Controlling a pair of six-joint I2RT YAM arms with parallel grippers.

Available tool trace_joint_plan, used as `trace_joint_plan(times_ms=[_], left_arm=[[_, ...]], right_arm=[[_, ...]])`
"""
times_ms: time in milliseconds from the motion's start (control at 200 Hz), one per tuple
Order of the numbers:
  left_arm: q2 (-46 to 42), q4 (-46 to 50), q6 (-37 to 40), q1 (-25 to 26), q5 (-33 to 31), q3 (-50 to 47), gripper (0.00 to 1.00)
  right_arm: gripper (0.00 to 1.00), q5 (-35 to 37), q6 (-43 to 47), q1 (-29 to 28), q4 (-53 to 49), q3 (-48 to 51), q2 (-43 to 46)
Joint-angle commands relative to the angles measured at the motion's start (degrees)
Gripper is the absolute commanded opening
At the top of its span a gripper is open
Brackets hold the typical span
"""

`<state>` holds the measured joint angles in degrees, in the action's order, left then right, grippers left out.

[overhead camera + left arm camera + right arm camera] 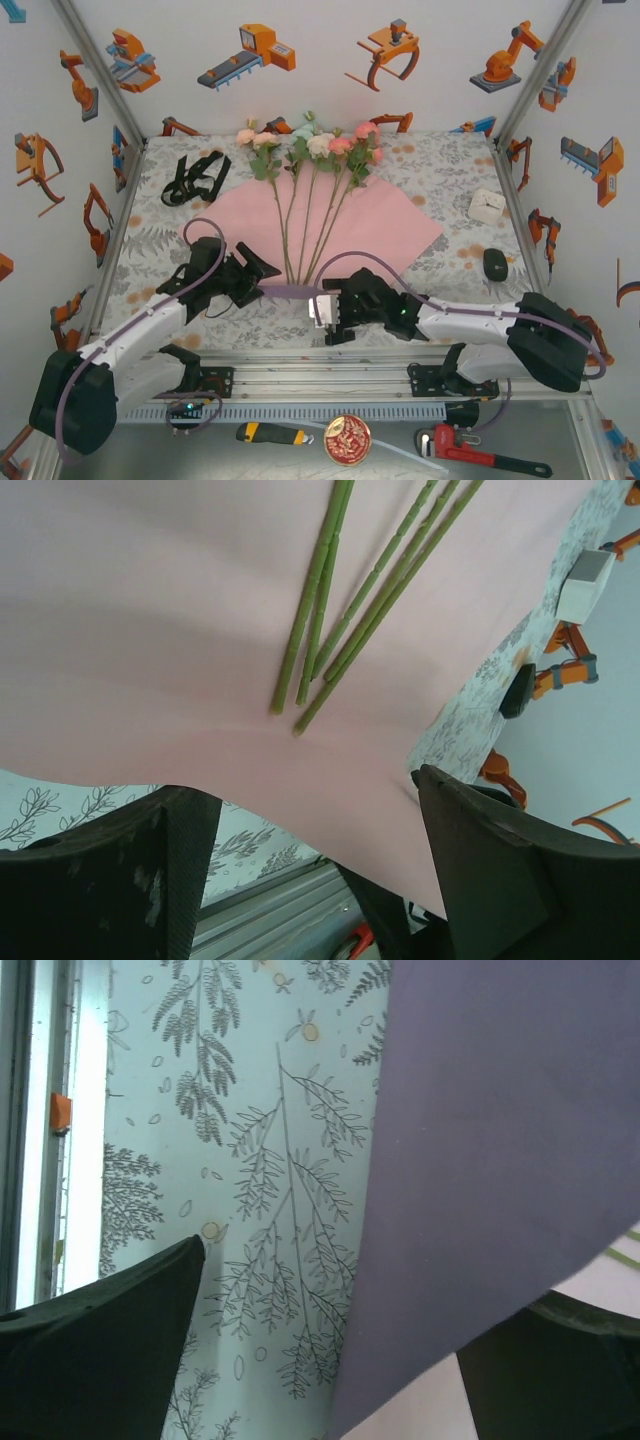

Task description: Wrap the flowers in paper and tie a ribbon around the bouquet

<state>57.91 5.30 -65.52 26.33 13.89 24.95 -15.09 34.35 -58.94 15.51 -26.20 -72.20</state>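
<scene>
Lying in a loose black tangle, the ribbon (193, 178) is seen near the far left corner of the table (450, 165), well apart from everything else. Nearer the front edge and left of centre, the left gripper (262, 272) is held low at the near edge of the paper (395, 225). In the left wrist view the left gripper (310, 785) is shown with its jaws spread wide. The sheet's edge runs between the two dark fingers (120, 870), and nothing is clamped.

The paper is spread across the middle of the table, pale pink face up, and a narrow strip of its purple face is shown at the near edge between the two grippers. The flowers (310, 150) are laid on it in a fan. The stems are gathered towards the near edge, and the blooms reach past the sheet's far edge.

Right of centre, the right gripper (325, 312) is set at the same near edge. In the right wrist view its jaws are likewise spread wide, and the paper's purple underside (500, 1140) is raised above the tablecloth (270, 1160). Whether it touches a finger cannot be told. Towards the right edge, a small white box (488, 205) and a black object (495, 264) are set clear of the paper.
</scene>
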Motion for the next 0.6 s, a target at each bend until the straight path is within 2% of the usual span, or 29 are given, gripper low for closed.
trace_joint_plan(times_ms=[0, 50, 130, 270, 340, 441, 496, 561, 596], left_arm=[[-0.49, 3.73, 3.11, 0.17, -1.69, 3.24, 0.73], [-0.98, 5.71, 5.62, 0.16, -2.86, 4.39, 0.74], [-1.96, 8.05, 10.34, 0.15, -3.93, 6.33, 0.79], [-3.53, 11.05, 20.2, 0.26, -3.87, 9.15, 0.88], [-4.09, 11.77, 23.48, 0.37, -3.42, 9.97, 0.91], [-6.13, 10.66, 27.88, 2.15, -3.94, 9.93, 0.9], [-9.43, 6.51, 32.97, 6.17, -5.85, 7.91, 0.9], [-13.1, 4.89, 38.22, 11.59, -13.33, 5.95, 0.92], [-14.64, 3.38, 41.27, 13.73, -14.66, 4.76, 0.93]], right_arm=[[0.64, -5.83, -5.21, 4.08, 0.46, -1.27, 1.52], [0.47, -7.92, -6.7, 5.72, -0.62, -2.45, 1.08], [0.28, -9.89, -8.87, 7.56, -0.93, -3.56, 0.18], [0.05, -12.57, -14.85, 11.12, -2.33, -7.42, -2.28], [0.02, -14.23, -18.65, 12.89, -4.04, -10.28, -3.95], [0.0, -15.14, -22.38, 15.55, -5.62, -12.53, -6.41], [0.0, -15.12, -24.14, 17.22, -5.97, -13.08, -7.53], [0.0, -15.7, -25.49, 18.85, -6.62, -13.39, -8.36], [0.0, -16.01, -25.81, 19.39, -7.24, -13.72, -8.65]])
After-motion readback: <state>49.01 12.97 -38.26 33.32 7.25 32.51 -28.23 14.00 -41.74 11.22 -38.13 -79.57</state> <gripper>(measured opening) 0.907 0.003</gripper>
